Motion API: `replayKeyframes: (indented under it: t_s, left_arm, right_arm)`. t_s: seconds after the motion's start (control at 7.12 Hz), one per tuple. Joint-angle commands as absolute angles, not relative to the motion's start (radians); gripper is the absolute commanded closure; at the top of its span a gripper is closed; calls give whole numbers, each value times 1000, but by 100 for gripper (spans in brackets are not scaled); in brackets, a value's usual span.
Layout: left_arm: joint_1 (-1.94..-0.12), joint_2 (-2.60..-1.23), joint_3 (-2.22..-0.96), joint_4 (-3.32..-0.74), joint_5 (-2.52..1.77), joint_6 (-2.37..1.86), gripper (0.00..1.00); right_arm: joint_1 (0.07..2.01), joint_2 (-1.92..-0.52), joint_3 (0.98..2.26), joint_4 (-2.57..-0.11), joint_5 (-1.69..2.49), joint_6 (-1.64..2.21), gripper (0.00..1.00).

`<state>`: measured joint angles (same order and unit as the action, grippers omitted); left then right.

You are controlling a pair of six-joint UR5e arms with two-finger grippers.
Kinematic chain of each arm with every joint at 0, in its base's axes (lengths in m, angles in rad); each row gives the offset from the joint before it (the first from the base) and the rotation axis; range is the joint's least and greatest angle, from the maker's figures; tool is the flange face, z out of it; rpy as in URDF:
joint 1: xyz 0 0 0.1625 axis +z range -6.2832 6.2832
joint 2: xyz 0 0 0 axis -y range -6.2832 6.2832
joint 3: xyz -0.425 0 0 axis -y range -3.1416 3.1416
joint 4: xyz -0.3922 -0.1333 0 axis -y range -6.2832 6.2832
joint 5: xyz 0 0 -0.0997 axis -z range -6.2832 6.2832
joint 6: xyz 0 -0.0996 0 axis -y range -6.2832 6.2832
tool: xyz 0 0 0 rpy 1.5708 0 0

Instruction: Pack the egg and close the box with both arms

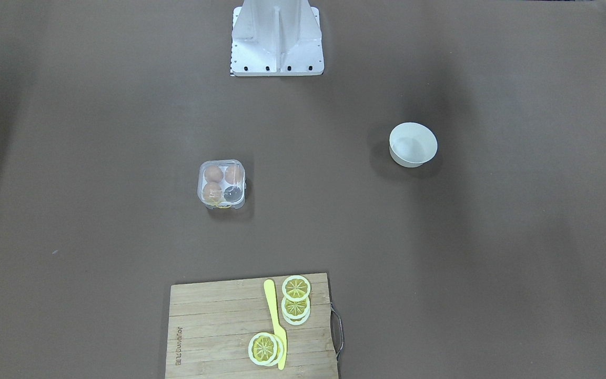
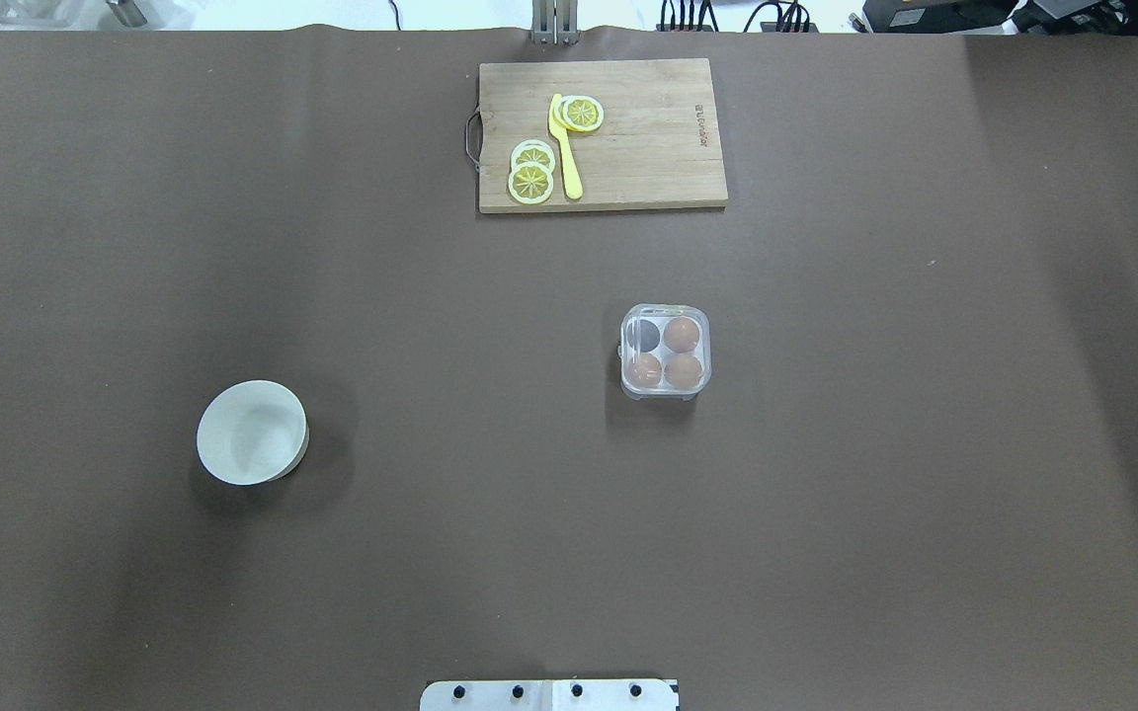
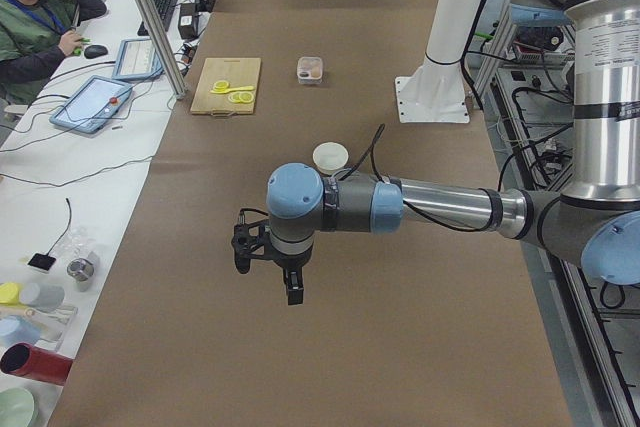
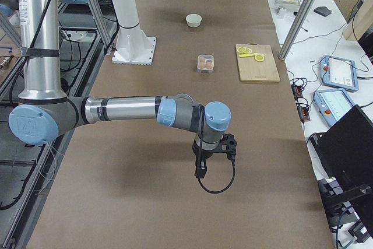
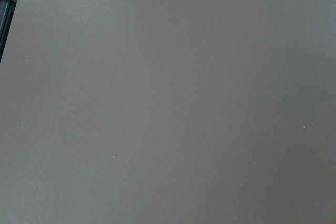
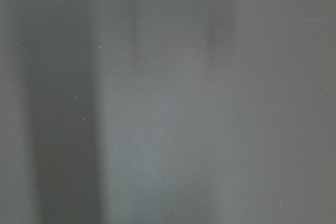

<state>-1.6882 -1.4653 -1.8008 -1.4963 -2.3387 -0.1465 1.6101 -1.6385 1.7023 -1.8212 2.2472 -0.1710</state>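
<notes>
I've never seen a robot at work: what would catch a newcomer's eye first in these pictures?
The small clear box near the middle of the brown table, holding three tan eggs and one cell that looks empty. Then the wooden cutting board with lemon slices at the far edge, and the white bowl on the robot's left. In the side views, the left arm and right arm hang over the table's ends.

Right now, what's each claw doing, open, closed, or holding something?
Left claw: cannot tell, seen only from the side.
Right claw: cannot tell, same reason.
</notes>
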Motion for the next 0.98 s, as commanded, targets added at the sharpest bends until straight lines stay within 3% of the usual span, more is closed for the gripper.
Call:
replayKeyframes:
  t_s: [0.0, 0.84]
  left_arm:
    - [-1687, -1466, -1799, -1567, -2339, -147, 2]
    - [-1687, -1465, -1795, -1670, -2378, -147, 2]
  right_arm:
    - [1618, -1677, 1709, -1687, 2250, -163, 0]
    - [1617, -1655, 1732, -1660, 2286, -164, 0]
